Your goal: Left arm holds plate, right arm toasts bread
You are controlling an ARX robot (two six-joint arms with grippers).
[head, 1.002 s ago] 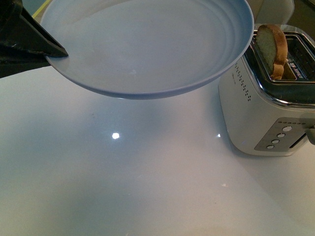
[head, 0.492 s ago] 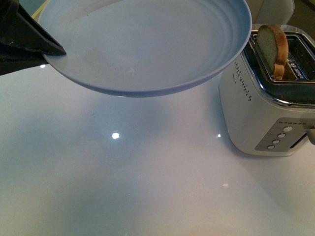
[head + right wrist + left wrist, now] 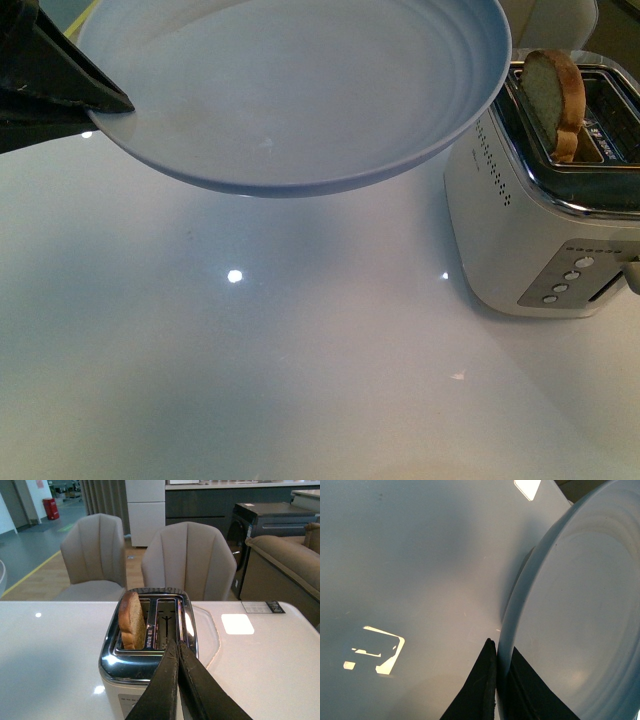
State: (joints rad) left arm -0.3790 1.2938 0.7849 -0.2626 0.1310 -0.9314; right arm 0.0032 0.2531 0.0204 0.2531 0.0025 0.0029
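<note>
The pale blue plate (image 3: 300, 90) hangs above the white table, tilted, with my left gripper (image 3: 105, 105) shut on its rim at the left. In the left wrist view the black fingers pinch the plate (image 3: 580, 605) edge at my left gripper (image 3: 499, 652). The bread (image 3: 555, 95), browned at the crust, stands upright in the toaster's slot nearest the plate. My right gripper (image 3: 176, 647) is shut, empty, short of the toaster (image 3: 150, 650); the bread (image 3: 131, 620) sits in the other slot. In the front view only a dark bit of the left gripper (image 3: 632, 275) shows.
The silver and white toaster (image 3: 540, 230) stands at the table's right, its buttons facing the front. The plate's rim almost reaches the toaster's top. Two beige chairs (image 3: 187, 560) stand beyond the far table edge.
The plate shifted slightly left between one second ago and half a second ago, then stayed. Bread and toaster have not moved.
</note>
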